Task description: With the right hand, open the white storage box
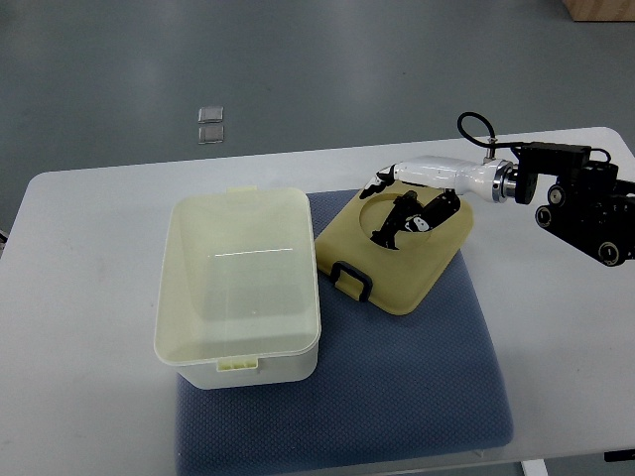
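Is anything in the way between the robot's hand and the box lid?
Nothing visible. The right hand is already over the lid, which lies off the white storage box on the blue mat, just to the box's right. The box is open and looks empty inside.

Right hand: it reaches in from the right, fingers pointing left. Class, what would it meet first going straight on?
The right hand already lies over the detached lid. Straight on leftward, it would probably meet the open white storage box next, though height is unclear.
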Robot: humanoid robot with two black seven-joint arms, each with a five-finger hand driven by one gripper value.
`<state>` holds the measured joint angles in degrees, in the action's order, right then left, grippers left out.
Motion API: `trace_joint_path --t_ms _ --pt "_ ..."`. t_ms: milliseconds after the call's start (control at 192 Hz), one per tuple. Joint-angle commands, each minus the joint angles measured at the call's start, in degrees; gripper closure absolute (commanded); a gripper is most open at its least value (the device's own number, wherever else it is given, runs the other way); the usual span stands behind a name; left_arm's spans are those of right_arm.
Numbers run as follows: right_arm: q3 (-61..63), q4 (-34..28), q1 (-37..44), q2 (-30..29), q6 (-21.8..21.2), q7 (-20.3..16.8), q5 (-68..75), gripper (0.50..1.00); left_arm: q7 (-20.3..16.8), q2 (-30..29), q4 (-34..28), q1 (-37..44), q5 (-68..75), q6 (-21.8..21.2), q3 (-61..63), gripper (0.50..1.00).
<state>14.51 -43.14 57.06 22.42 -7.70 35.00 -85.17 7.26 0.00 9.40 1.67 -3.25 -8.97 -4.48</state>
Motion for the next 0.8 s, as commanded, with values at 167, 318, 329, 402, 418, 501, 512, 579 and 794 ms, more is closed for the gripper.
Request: trace_joint_path --t_ms 167,318,329,402,418,501,512,579,794 --pt "0.4 0.0 0.2 0.6 -0.5 0.0 6.9 0.583 0.0 0.0 0.0 0.0 0.0 0.0 0.0 0.5" --pt "3.2 0.0 0.3 1.3 -4.2 0.0 19.1 0.572 0.0 0.0 0.0 0.0 0.0 0.0 0.0 0.5" --pt "3.3 0.0 0.4 1.3 -4.4 0.0 19.8 0.572 -0.1 0.0 0.0 0.0 0.0 0.0 0.0 0.5" --pt "4.0 0.1 0.7 1.7 -6.4 0.0 25.1 0.572 -0.1 0.0 0.0 0.0 0.0 -0.1 0.0 0.5" --pt "4.7 0.1 0.7 1.8 -6.7 0.0 26.6 0.572 -0.1 0.0 0.0 0.0 0.0 0.0 0.0 0.5" --pt "7.6 0.4 0.7 1.7 -7.8 0.0 33.0 0.572 -0.1 0.0 0.0 0.0 0.0 0.0 0.0 0.5" --pt "7.9 0.4 0.7 1.6 -7.9 0.0 33.7 0.572 -0.1 0.0 0.0 0.0 0.0 0.0 0.0 0.5" --pt "8.6 0.4 0.7 1.4 -7.8 0.0 37.5 0.572 0.0 0.0 0.0 0.0 0.0 0.0 0.0 0.5" --pt "11.7 1.9 -1.2 0.5 -6.0 0.0 58.2 0.572 -0.1 0.0 0.0 0.0 0.0 0.0 0.0 0.5"
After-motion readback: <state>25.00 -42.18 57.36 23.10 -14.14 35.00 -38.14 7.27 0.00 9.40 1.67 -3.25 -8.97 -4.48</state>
